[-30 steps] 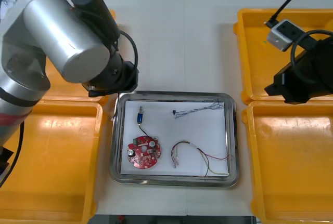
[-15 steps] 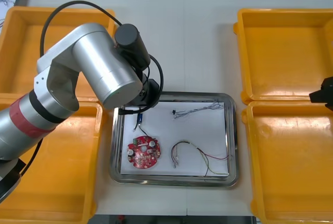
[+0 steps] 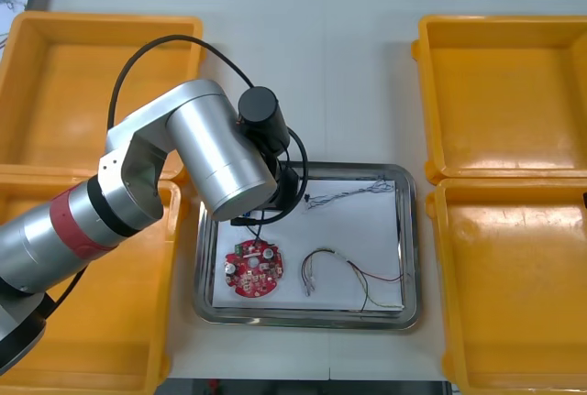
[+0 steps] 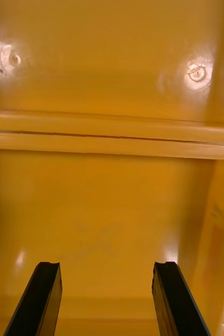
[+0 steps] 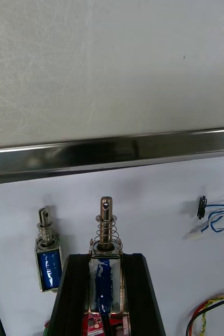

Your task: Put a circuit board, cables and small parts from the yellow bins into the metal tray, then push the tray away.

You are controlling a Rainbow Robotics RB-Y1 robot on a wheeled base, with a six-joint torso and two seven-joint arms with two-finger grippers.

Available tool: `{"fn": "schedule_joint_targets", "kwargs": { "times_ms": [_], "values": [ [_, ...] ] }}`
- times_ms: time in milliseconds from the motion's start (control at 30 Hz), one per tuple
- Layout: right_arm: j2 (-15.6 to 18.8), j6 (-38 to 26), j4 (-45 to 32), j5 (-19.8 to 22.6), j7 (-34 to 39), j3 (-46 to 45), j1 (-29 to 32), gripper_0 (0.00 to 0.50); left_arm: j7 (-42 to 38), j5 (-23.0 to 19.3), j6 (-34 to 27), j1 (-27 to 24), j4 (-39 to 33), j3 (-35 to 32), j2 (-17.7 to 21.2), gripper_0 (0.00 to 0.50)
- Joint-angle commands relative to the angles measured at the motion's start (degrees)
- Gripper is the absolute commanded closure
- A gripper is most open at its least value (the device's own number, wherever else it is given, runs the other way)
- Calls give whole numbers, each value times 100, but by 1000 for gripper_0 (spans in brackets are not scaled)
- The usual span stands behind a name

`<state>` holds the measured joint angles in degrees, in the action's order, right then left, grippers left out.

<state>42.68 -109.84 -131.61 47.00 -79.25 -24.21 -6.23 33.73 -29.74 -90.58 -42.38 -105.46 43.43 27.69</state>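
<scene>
Left pincer (image 5: 105,258) pinches a small metal part (image 5: 106,231) over the metal tray (image 5: 112,152), right pincer (image 4: 106,269) spread over a yellow bin (image 4: 112,199); we risk bounce-out if released high.

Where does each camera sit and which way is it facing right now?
Front view: above the arms, looking steeply down at the table; left arm over the metal tray.
Left wrist view: on the left wrist, facing the tray's rim; left gripper shut on a small metal part.
Right wrist view: on the right wrist, facing a yellow bin; right gripper open.
Shared: front and left wrist views both show the tray and the blue and white cable.
</scene>
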Motion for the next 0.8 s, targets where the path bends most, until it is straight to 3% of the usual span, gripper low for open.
{"fn": "schedule_joint_targets", "kwargs": {
  "times_ms": [33,200,800],
  "values": [
    [-374,-16,-31,-332,-117,-286,43,0,-736,56,84,-210,-19,227,-168,500],
    [-541,-16,-22,-526,-196,-304,52,0,-815,170,137,-157,-19,333,-176,500],
    [-655,-16,-31,-429,-231,-181,439,0,-991,434,392,-8,34,544,-194,500]
  ]
}}
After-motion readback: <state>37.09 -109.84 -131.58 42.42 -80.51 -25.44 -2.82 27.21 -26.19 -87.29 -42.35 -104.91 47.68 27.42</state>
